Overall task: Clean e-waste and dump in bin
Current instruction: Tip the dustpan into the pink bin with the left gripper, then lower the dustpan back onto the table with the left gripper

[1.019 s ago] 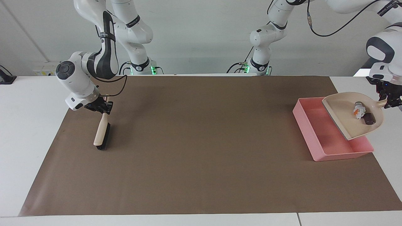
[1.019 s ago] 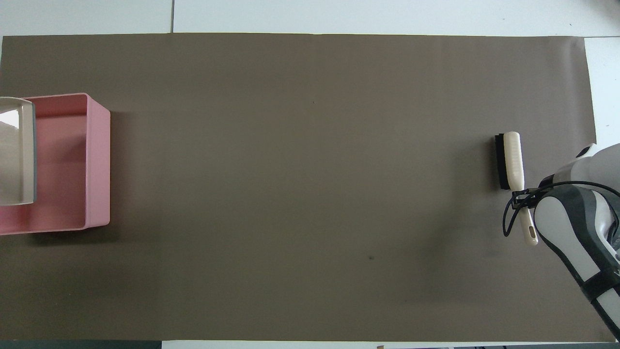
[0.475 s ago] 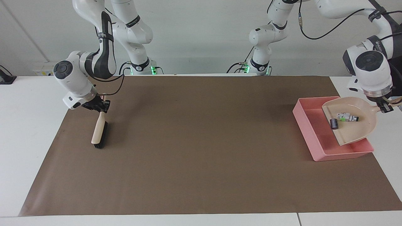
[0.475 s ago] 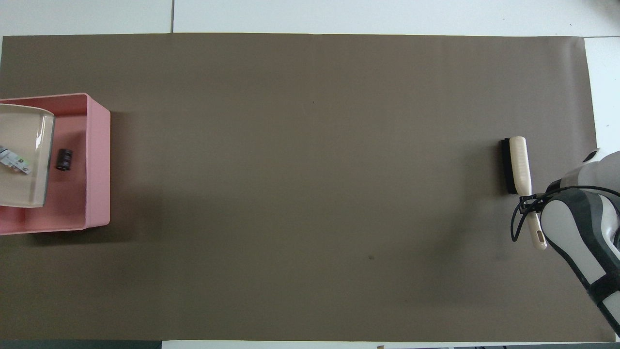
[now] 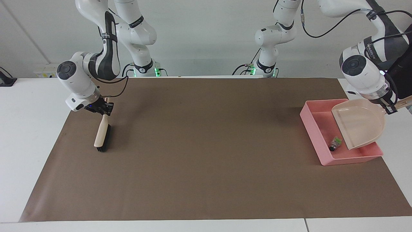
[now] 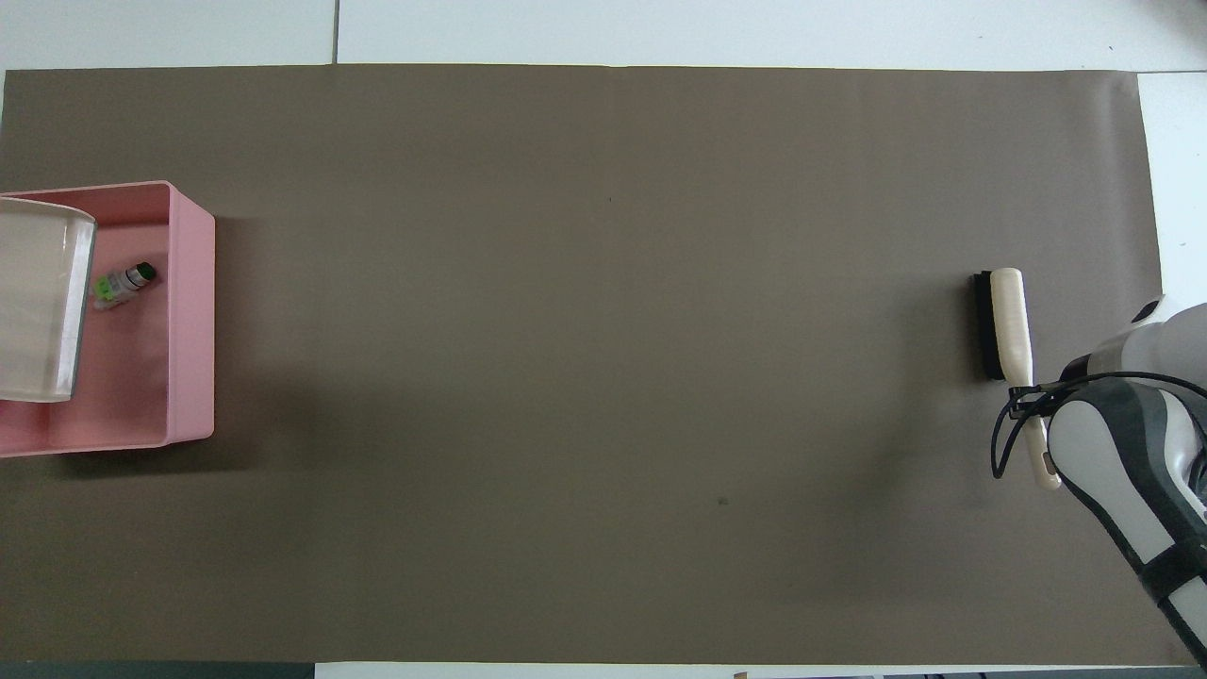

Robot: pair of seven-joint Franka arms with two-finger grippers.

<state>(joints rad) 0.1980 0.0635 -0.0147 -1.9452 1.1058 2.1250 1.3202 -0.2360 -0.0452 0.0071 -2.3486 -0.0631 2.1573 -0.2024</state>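
Over the pink bin, the dustpan, clamped in the left pincer, is best kept tilted until emptied; brush clamped in the right pincer.

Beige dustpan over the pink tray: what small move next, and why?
Probably level the beige plastic dustpan and lift it clear of the shallow pink plastic tray. The pan held by the left gripper looks empty, and a small white-and-green electronic part lies in the tray.
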